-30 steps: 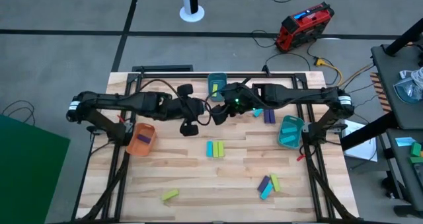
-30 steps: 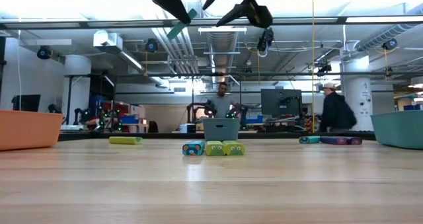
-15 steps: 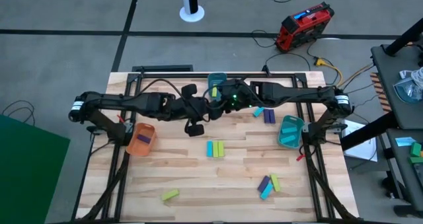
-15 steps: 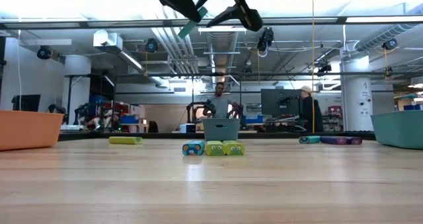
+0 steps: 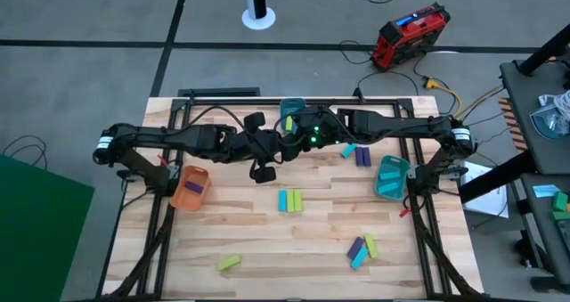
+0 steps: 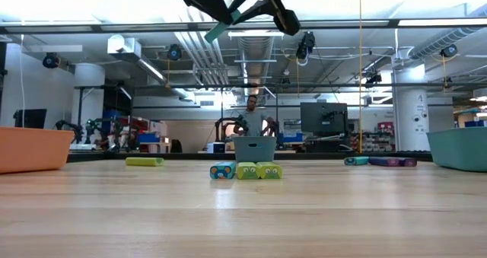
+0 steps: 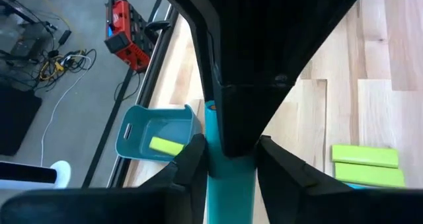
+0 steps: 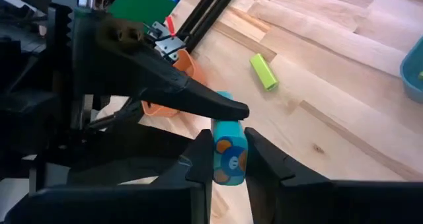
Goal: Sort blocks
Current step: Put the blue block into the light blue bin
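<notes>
A cyan-blue block [image 6: 223, 27] is held high above the table's far middle, between both grippers. My left gripper [image 5: 276, 147] comes from the left and is shut on it. My right gripper [image 5: 294, 142] comes from the right and is closed on its other end. The left wrist view shows the block [image 7: 228, 178] between my left fingers. The right wrist view shows its dotted end face [image 8: 229, 163] between my right fingers. Other blocks lie on the table: a row of one cyan and two green ones [image 5: 289, 199], a yellow-green one [image 5: 229, 263], a mixed cluster [image 5: 361, 247], and a cyan and two purple ones [image 5: 356, 153]. My left gripper pinches the cyan block's long sides [image 7: 211, 159] between its two fingers, at the end nearer the left arm. The fingers come slanting down from the table's left and lie along the block. The block is tilted and clear of the table. My right gripper has the block's other end [image 8: 228, 145] between its two fingers [image 8: 201, 161], which come from the table's right and lie along the block. The dotted end face points back at the wrist. The block is clear of the table.
An orange bin [image 5: 189, 188] with a purple block stands at the left. A teal bin [image 5: 390, 177] stands at the right. A blue bin [image 7: 142, 128] holding a yellow-green block stands at the far edge. Bare wood lies in front of the block row.
My right gripper has moved toward the table's left, onto the free end of the cyan block in my left gripper, and its fingers have drawn in around it. My left gripper has shifted a little to the right. The block stays high above the table.
</notes>
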Robot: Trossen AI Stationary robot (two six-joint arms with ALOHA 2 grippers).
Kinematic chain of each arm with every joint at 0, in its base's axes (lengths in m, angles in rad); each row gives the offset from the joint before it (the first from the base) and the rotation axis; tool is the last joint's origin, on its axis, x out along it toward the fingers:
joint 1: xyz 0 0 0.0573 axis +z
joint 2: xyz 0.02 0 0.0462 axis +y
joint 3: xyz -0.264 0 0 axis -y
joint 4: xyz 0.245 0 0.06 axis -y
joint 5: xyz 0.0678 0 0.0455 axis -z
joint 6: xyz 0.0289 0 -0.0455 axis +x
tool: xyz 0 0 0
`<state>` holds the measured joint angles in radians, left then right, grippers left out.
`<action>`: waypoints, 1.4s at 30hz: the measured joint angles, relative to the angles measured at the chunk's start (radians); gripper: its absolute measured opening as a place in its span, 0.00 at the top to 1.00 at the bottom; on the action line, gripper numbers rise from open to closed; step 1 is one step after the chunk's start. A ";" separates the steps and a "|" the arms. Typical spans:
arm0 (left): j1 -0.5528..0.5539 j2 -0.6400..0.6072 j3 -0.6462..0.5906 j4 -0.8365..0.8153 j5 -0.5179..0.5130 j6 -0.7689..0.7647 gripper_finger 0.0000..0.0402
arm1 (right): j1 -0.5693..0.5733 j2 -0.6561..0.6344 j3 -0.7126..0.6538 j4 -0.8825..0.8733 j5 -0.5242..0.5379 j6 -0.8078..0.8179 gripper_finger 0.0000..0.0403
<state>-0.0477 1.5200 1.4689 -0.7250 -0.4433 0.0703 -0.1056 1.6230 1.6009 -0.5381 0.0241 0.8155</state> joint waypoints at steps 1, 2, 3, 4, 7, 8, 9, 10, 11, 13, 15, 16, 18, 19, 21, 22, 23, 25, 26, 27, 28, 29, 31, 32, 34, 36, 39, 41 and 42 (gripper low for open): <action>0.000 0.000 0.001 0.000 0.000 0.001 0.76 | 0.000 0.000 0.000 0.000 0.000 -0.006 0.88; 0.000 0.000 0.001 0.001 0.000 0.001 0.74 | -0.002 0.000 0.000 -0.002 0.000 -0.011 0.88; 0.000 0.000 0.001 0.001 0.002 0.001 0.73 | -0.004 0.000 0.000 -0.007 -0.001 -0.018 0.88; -0.001 0.000 0.001 0.000 0.005 0.001 0.72 | -0.007 0.000 0.000 -0.022 -0.002 -0.028 0.88; -0.001 0.000 0.003 -0.034 0.007 -0.007 0.70 | -0.028 -0.013 -0.001 -0.191 0.004 -0.059 0.88; -0.002 0.000 0.004 -0.059 0.007 -0.013 0.70 | -0.039 -0.019 -0.002 -0.289 0.010 -0.067 0.88; -0.002 -0.001 0.004 -0.084 0.006 -0.025 0.70 | -0.051 -0.027 -0.003 -0.405 0.012 -0.070 0.88; -0.002 -0.001 0.004 -0.116 0.006 -0.035 0.70 | -0.063 -0.035 -0.003 -0.525 0.012 -0.071 0.88; -0.002 -0.001 0.004 -0.150 0.006 -0.044 0.70 | -0.077 -0.044 -0.003 -0.663 0.012 -0.070 0.88; -0.002 0.000 0.004 -0.190 0.004 -0.058 0.69 | -0.096 -0.057 -0.003 -0.925 0.021 -0.059 0.88; -0.001 -0.001 0.004 -0.208 -0.002 -0.066 0.69 | -0.102 -0.064 -0.006 -1.054 0.054 -0.041 0.88; -0.001 -0.001 0.003 -0.210 -0.007 -0.067 0.69 | -0.102 -0.080 -0.017 -1.031 0.055 -0.041 0.88; 0.000 -0.001 0.001 -0.208 -0.022 -0.068 0.69 | -0.107 -0.135 -0.055 -0.975 0.017 -0.039 0.88; 0.002 -0.001 0.001 -0.210 -0.026 -0.069 0.69 | -0.106 -0.154 -0.067 -0.975 0.017 -0.025 0.88; 0.003 -0.001 0.000 -0.212 -0.031 -0.079 0.69 | -0.107 -0.188 -0.101 -1.031 0.050 0.013 0.88; 0.005 -0.001 -0.001 -0.218 -0.037 -0.088 0.69 | -0.107 -0.201 -0.133 -1.047 0.081 0.039 0.88; 0.005 -0.001 -0.002 -0.220 -0.042 -0.092 0.69 | -0.108 -0.226 -0.175 -1.032 0.081 0.059 0.88; 0.005 -0.001 -0.002 -0.223 -0.044 -0.095 0.69 | -0.108 -0.275 -0.248 -1.014 0.067 0.098 0.88; 0.006 -0.002 -0.002 -0.223 -0.045 -0.094 0.69 | -0.106 -0.302 -0.288 -1.029 0.062 0.115 0.88; 0.007 -0.002 -0.003 -0.224 -0.045 -0.091 0.69 | -0.104 -0.335 -0.331 -1.039 0.057 0.128 0.88; 0.007 -0.002 -0.004 -0.229 -0.045 -0.090 0.69 | -0.104 -0.362 -0.376 -1.039 0.053 0.135 0.88; 0.007 -0.002 -0.005 -0.227 -0.045 -0.090 0.69 | -0.104 -0.389 -0.418 -1.025 0.050 0.147 0.88; 0.011 -0.002 -0.005 -0.226 -0.045 -0.089 0.69 | -0.104 -0.442 -0.496 -1.010 0.035 0.177 0.88; 0.013 -0.002 -0.005 -0.226 -0.045 -0.086 0.69 | -0.104 -0.473 -0.530 -1.016 0.021 0.193 0.88; 0.019 -0.002 -0.005 -0.226 -0.045 -0.080 0.69 | -0.104 -0.532 -0.587 -1.021 0.008 0.231 0.88; 0.026 -0.002 -0.005 -0.225 -0.045 -0.080 0.69 | -0.104 -0.577 -0.636 -1.013 0.001 0.264 0.88; 0.040 -0.002 -0.005 -0.219 -0.045 -0.079 0.69 | -0.104 -0.636 -0.693 -0.974 0.001 0.305 0.88; 0.050 -0.002 -0.005 -0.214 -0.045 -0.079 0.69 | -0.104 -0.664 -0.719 -0.929 0.002 0.324 0.88; 0.054 -0.002 -0.005 -0.208 -0.045 -0.079 0.69 | -0.104 -0.672 -0.730 -0.906 0.002 0.333 0.88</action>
<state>0.0067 1.5177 1.4635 -0.9329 -0.4881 -0.0090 -0.2096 0.9508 0.8713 -1.4446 0.0257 1.1482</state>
